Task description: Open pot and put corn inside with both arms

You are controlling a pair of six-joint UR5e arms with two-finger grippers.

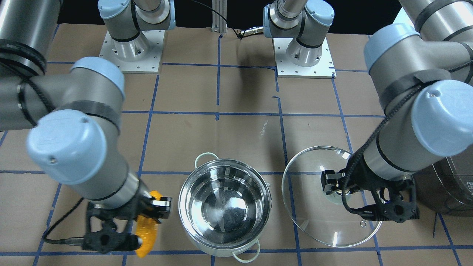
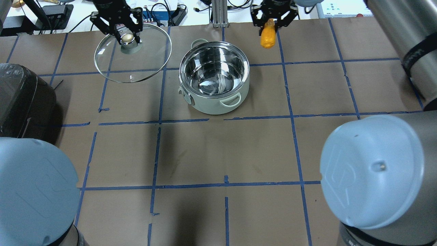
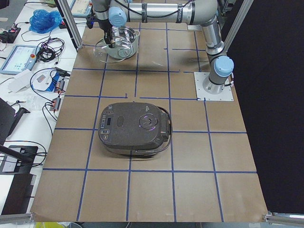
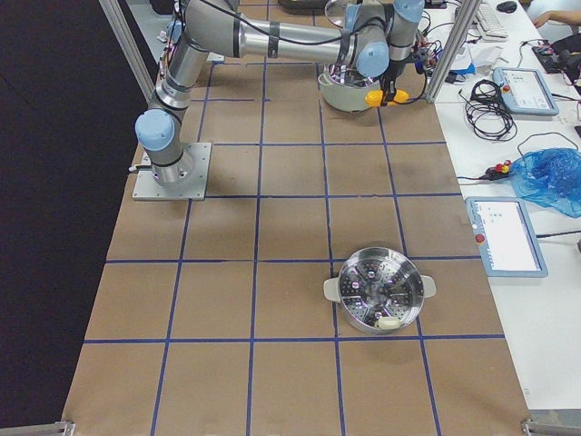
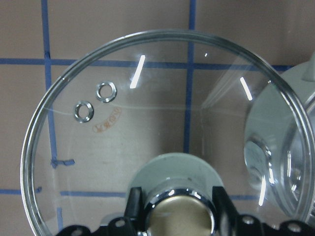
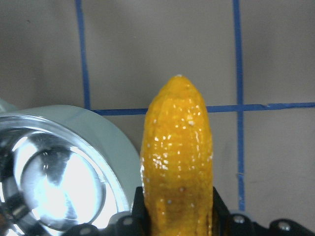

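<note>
Brown bench (image 2: 218, 153): pot (image 2: 208, 107) uncovered, empty, upper centre overhead. Lid (image 2: 112, 65) upper left, left gripper (image 2: 127, 38) jaws clamped on knob (image 5: 179, 216), held aside to free the mouth. Corn (image 2: 267, 39) upper right, clamped in right gripper (image 2: 269, 24) jaws, awaiting drop.

- No word or number anywhere here can actually be read.
- Glass lid (image 5: 167, 98), just beside the pot (image 1: 224, 207): a small reddish-orange stamp (image 5: 107, 123) sits next to its two metal rings, the letters too blurred to make out.
- Rice cooker (image 3: 135, 128), well apart from the pot: pale markings on its control panel (image 3: 108, 126), too small to read.
- Arm joint cap (image 2: 372, 171): a faint embossed logo (image 2: 341, 176), not legible.
- Tablet screen (image 4: 507, 234), off the table: its content is too small to read.
</note>
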